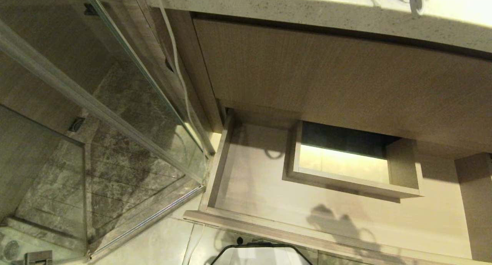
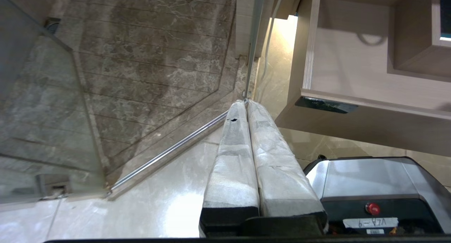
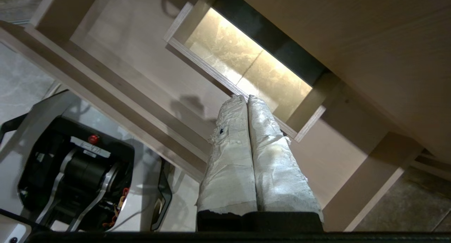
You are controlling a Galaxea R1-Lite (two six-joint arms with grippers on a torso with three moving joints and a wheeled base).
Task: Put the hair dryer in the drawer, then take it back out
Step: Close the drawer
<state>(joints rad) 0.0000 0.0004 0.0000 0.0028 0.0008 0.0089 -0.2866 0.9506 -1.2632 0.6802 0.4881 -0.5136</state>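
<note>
Looks down into the drawer (image 1: 219, 169), pulled open under the tabletop (image 1: 307, 11) and bare inside apart from the boxed cut-out (image 1: 346, 183). Finds no hair dryer in any view; sees only a coil of white cord (image 1: 417, 1) on the tabletop edge, high up and toward the robot's right. Probably means the hair dryer lies up there just outside the picture, though cannot confirm this, nor say how its long axis runs. Holds the right tool (image 3: 246, 96) pressed fully together, gripping nothing, above the drawer bottom just beside the cut-out. Parks the left tool (image 2: 246, 102) closed and empty too, over the floor (image 2: 158, 186) off the drawer's left front corner. Puts the right arm nearer, judging by the cord: needs to go up and away from the drawer, not down into it.
</note>
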